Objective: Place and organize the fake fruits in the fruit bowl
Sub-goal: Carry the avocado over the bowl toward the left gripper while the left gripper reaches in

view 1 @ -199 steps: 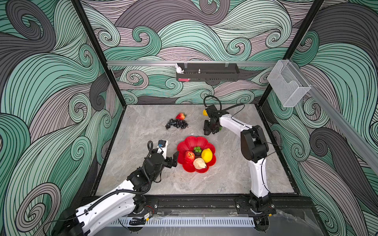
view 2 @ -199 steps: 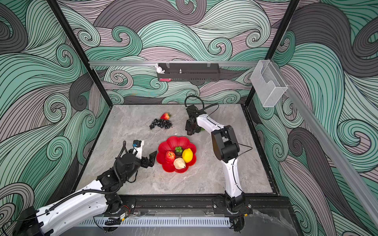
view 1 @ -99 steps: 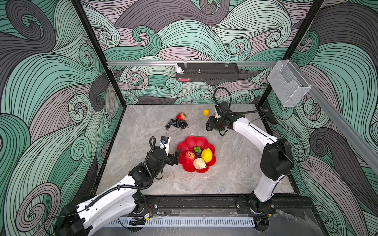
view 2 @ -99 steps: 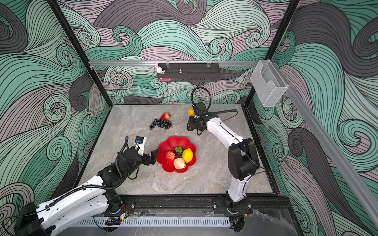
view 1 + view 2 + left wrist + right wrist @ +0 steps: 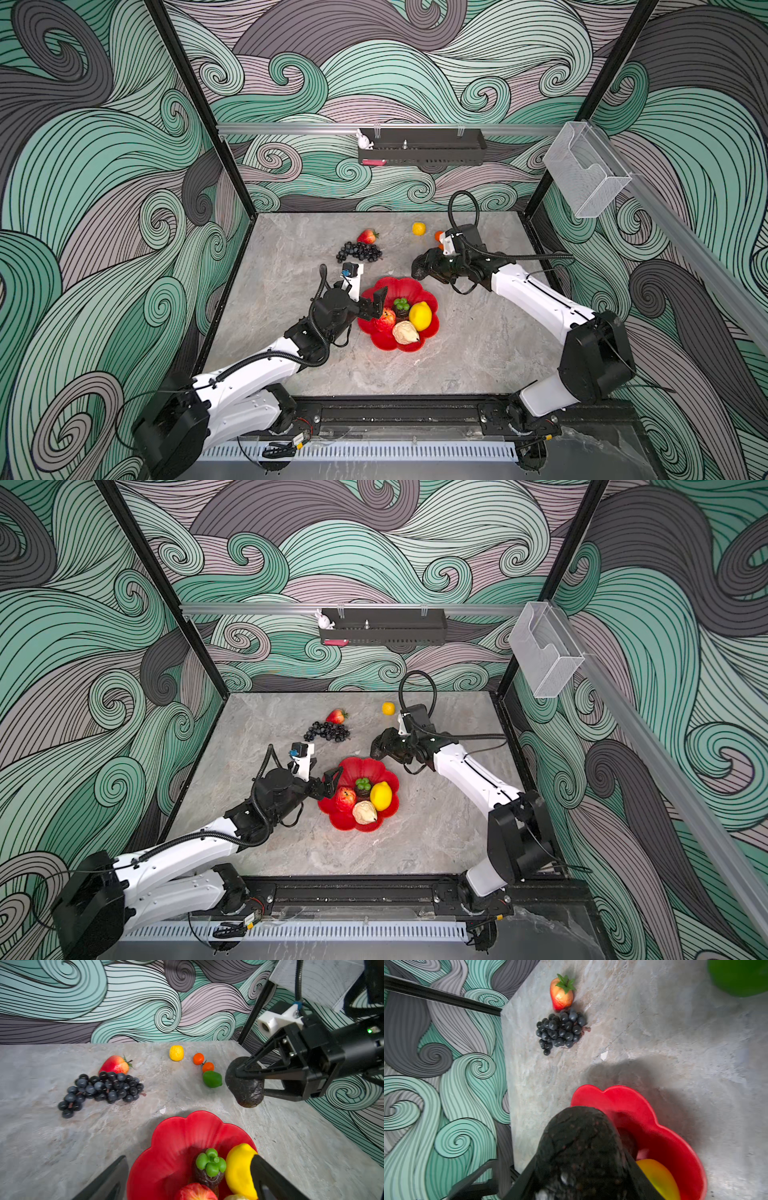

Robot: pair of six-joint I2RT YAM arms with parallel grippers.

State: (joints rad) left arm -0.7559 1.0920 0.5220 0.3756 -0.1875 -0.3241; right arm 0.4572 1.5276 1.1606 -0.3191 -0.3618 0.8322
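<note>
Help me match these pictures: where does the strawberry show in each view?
In a top view: strawberry on the far part of the table, just behind the grapes.
In a top view: strawberry behind the grapes too.
Left wrist: strawberry beyond the grapes.
Right wrist: strawberry beside the grapes, green cap pointing away.
Shared landmark: the grapes.

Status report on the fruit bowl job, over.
Left gripper open at glossy red scalloped bowl. Right gripper shut on dark bumpy avocado, beside bowl. Dark grape bunch, red strawberry on table; nothing blocking.
</note>
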